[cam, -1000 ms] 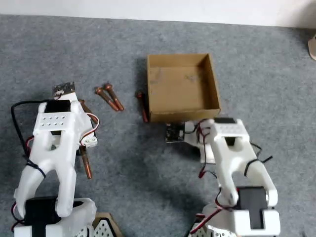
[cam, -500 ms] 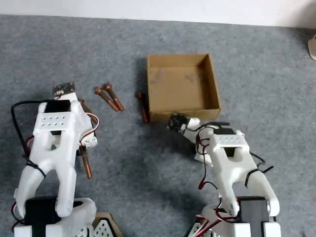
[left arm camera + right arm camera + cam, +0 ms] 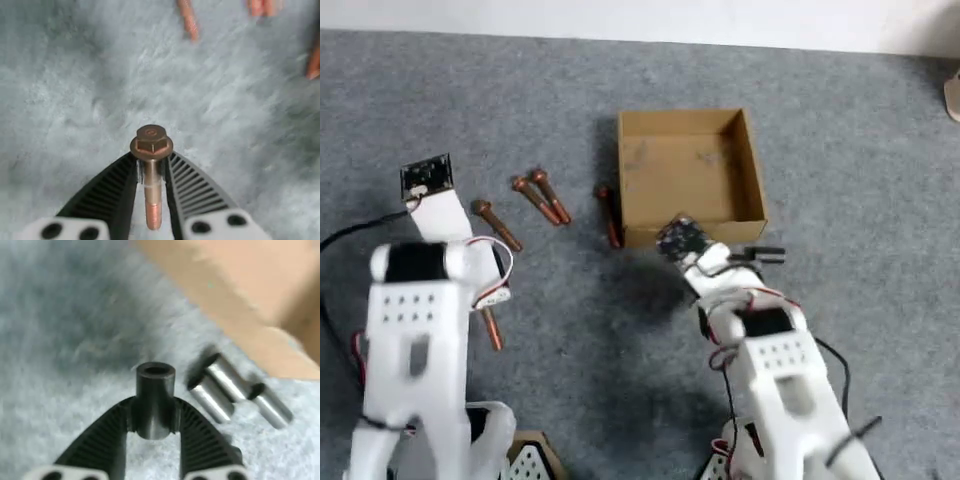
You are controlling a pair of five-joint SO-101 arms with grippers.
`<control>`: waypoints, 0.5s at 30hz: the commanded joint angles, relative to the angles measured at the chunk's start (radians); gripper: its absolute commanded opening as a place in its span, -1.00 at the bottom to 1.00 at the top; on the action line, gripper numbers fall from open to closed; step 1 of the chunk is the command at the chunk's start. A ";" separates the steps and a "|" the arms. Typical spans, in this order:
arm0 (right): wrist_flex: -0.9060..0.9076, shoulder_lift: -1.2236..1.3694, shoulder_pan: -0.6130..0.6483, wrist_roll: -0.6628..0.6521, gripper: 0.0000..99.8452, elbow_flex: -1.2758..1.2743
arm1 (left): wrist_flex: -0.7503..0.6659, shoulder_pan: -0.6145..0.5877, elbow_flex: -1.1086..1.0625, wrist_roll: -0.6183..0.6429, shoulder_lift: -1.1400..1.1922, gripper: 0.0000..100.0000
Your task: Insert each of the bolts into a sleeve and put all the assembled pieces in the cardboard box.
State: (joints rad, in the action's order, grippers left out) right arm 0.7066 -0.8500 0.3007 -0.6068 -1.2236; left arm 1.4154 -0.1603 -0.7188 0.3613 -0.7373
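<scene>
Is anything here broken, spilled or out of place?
Nothing stands out. The left hand grips a bolt, the right hand a sleeve; spare bolts lie loose on the carpet by the empty cardboard box.

The high camera looks steeply down over the worktop from well above, with the left arm and right arm nearest it. Each wrist camera sits close above the worktop and looks out along its own gripper. The view past the left gripper shares the loose bolts with the high view. The view past the right gripper shares the box.

no readable text, no labels, no numbers, no signs anywhere
</scene>
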 commanded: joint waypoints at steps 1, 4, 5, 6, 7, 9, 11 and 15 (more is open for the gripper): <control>0.002 -0.193 0.016 0.166 -0.99 -0.025 | -0.181 0.107 -0.064 0.002 -0.124 -0.99; -0.002 -0.294 0.016 0.351 -0.99 -0.064 | -0.425 0.182 -0.176 0.002 -0.182 -0.99; -0.004 -0.320 0.016 0.410 -0.99 -0.071 | -0.503 0.199 -0.209 0.002 -0.197 -0.99; -0.012 -0.346 0.016 0.462 -0.99 -0.079 | -0.585 0.219 -0.248 0.002 -0.214 -0.99; -0.031 -0.366 0.016 0.503 -0.98 -0.088 | -0.658 0.239 -0.282 0.002 -0.234 -0.99; -0.068 -0.404 0.016 0.520 -0.98 -0.122 | -0.795 0.269 -0.341 0.002 -0.274 -0.99; -0.108 -0.438 0.021 0.489 -0.98 -0.160 | -0.911 0.294 -0.401 0.002 -0.317 -0.99; -0.140 -0.490 0.021 0.338 -0.99 -0.282 | -1.073 0.355 -0.501 0.002 -0.398 -0.99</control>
State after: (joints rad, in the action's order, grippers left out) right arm 0.6053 -1.2935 0.3038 -0.1619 -1.4599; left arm 0.4733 0.1404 -1.1914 0.3613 -1.0625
